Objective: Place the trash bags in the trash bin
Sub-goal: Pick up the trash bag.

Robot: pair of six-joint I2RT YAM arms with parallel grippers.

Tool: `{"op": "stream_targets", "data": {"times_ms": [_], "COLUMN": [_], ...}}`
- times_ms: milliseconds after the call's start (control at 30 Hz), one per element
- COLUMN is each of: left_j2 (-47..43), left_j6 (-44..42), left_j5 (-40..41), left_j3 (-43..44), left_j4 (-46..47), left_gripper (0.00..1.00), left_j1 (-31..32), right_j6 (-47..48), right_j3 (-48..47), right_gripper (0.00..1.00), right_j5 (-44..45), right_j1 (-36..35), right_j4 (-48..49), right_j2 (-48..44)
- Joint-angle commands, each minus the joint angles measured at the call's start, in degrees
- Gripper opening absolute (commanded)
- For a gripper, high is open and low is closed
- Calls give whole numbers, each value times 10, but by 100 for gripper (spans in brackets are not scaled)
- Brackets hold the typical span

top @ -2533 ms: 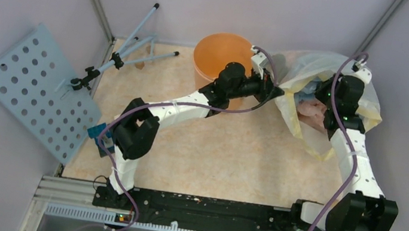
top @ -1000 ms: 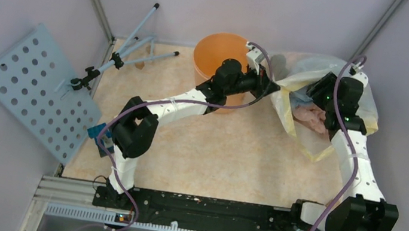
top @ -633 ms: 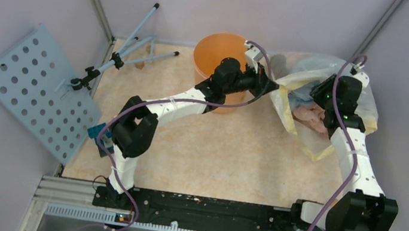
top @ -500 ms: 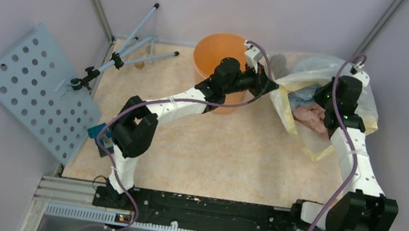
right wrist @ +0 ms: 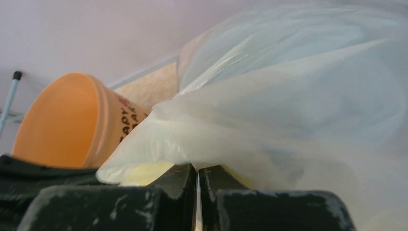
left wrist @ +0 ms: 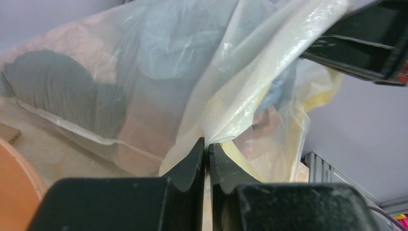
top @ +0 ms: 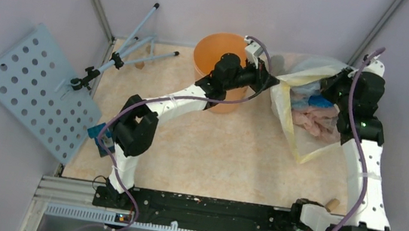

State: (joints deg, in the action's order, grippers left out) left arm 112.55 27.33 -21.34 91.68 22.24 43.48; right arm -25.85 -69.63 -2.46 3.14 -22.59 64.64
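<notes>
Overhead: orange trash bin far centre, clear yellow-edged bag just right. Left wrist: left gripper pinches that bag's film, grey-blue trash bags showing inside. Right wrist: right gripper clamps the film too; bin reads "APPY".

Speckled beige table; on it orange bin, yellow-edged clear bag, tripod

An orange bin with dark lettering; a clear bag, yellow-edged, showing pink and blue within; a speckled beige table; a pale blue board dotted with round holes; white arms with black joints; lilac walls.
</notes>
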Motion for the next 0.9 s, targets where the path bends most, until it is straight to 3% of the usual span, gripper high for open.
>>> {"op": "stream_targets", "data": {"times_ms": [0,267,467,867], "left_j2": [13,43,85,134], "left_j6": [-11,-20,-20,-8], "left_j5": [10,18,21,0], "left_j3": [39,77,114,165], "left_j4": [5,-17,-30,-52], "left_gripper": [11,11,10,10], "left_j1": [-17,-30,-35,-34], "right_j6": [10,1,-24,-100], "right_j3": [-33,-19,-28,-132], "right_gripper": [0,0,0,0], "right_j5": [-62,-40,-78,-349], "right_j1": [-1,-1,-1,-1], "right_j4": [-43,-81,-70,4], "right_j2": [-65,-128,-154,-150]}}
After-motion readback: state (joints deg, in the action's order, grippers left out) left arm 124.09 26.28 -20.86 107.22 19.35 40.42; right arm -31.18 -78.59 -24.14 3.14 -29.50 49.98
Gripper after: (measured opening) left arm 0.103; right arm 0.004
